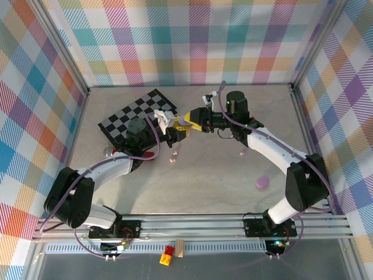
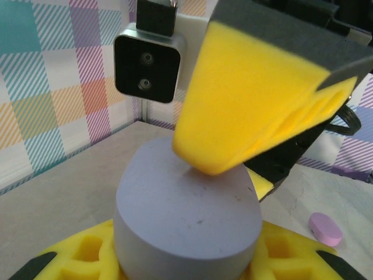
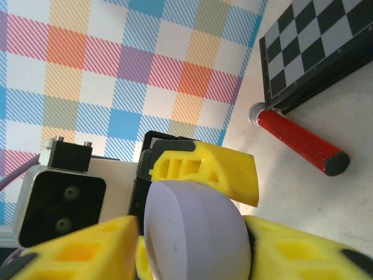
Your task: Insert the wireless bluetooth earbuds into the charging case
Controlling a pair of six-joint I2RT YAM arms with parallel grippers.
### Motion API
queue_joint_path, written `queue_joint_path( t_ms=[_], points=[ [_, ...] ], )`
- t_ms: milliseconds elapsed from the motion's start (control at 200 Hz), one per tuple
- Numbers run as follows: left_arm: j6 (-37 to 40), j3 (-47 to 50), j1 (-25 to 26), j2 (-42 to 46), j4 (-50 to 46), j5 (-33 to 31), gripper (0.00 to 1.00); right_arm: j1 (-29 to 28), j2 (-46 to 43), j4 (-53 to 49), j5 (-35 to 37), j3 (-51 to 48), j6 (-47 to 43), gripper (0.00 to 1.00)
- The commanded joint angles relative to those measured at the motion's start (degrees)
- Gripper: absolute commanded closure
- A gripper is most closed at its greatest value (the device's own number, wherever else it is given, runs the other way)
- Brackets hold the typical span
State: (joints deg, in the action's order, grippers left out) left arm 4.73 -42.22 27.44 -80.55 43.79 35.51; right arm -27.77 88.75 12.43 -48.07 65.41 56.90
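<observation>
From above, the left gripper (image 1: 173, 136) and the right gripper (image 1: 188, 123) met nose to nose over the far middle of the table (image 1: 204, 192), just beside the near-right corner of a checkerboard (image 1: 137, 119) that lay towards the far-left corner. One of the wireless bluetooth earbuds (image 1: 173, 156), a tiny pink speck, lay on the table just nearer than the grippers. A second pink bud (image 1: 243, 153) lay right of centre, beside the right arm. A spare purple case (image 1: 262, 182) sat well apart from both, towards the right edge. A red block (image 1: 168, 251) and a small wooden piece (image 1: 179, 248) rested on the rail below the near edge.

In the left wrist view, the left gripper's yellow fingers were clamped on the lower sides of a lavender charging case (image 2: 186, 204), which stood up between them. The tip of one yellow finger (image 2: 256, 93) of the right gripper touched its top. The spare case lay on the table off to the right.

In the right wrist view, the charging case filled the gap between the right gripper's own yellow fingers, which flanked it closely; whether they pressed on it I could not tell. Beyond, a red cylinder (image 3: 297, 140) with a black end lay against the checkerboard's edge.
</observation>
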Motion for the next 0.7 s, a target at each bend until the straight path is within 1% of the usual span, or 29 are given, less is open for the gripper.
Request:
queue_joint_path(
  t_ms=[0, 65, 150, 205, 250, 340, 410, 540, 690],
  points=[
    [-0.6, -1.13, -0.46, 0.31, 2.62, 1.12, 0.68, -0.19, -0.31, 3.44, -1.56, -0.19, 1.4, 0.66],
    [-0.45, -0.84, -0.54, 0.56, 2.48, 0.79, 0.68, -0.05, -0.43, 3.04, -0.87, -0.41, 1.19, 0.73],
    [0.31, -0.67, -0.55, 1.07, 1.26, 0.51, 0.67, 0.16, -0.81, 3.03, 0.21, -1.05, 1.03, 0.78],
    [1.0, -0.5, -0.63, 1.44, 0.28, 0.22, 0.64, 0.41, -1.33, 3.04, 1.86, -1.92, 0.51, 0.82],
    [1.32, -0.34, -0.77, 1.78, -0.34, -0.19, 0.53, 0.84, -1.85, 2.69, 3.43, -2.61, -0.42, 0.83],
    [1.42, 0.32, -0.92, 2.22, -0.78, -1.03, 0.21, 2.36, -2.33, 0.55, 7.06, -4.44, -3.39, 0.84],
    [1.4, 1.1, -1.07, 2.29, -0.99, -1.36, 0.01, 4.12, -1.97, -1.16, 11.07, -6.78, -5.11, 0.84],
    [1.18, 3.47, -1.29, 3.13, -1.14, -2.99, 0.0, 7.0, -0.18, -3.78, 19.27, -10.74, -8.32, 0.84],
    [1.07, 5.26, -1.91, 4.59, -2.42, -4.29, 0.0, 8.16, 4.8, -5.98, 26.05, -10.41, -11.84, 0.84]
  ],
)
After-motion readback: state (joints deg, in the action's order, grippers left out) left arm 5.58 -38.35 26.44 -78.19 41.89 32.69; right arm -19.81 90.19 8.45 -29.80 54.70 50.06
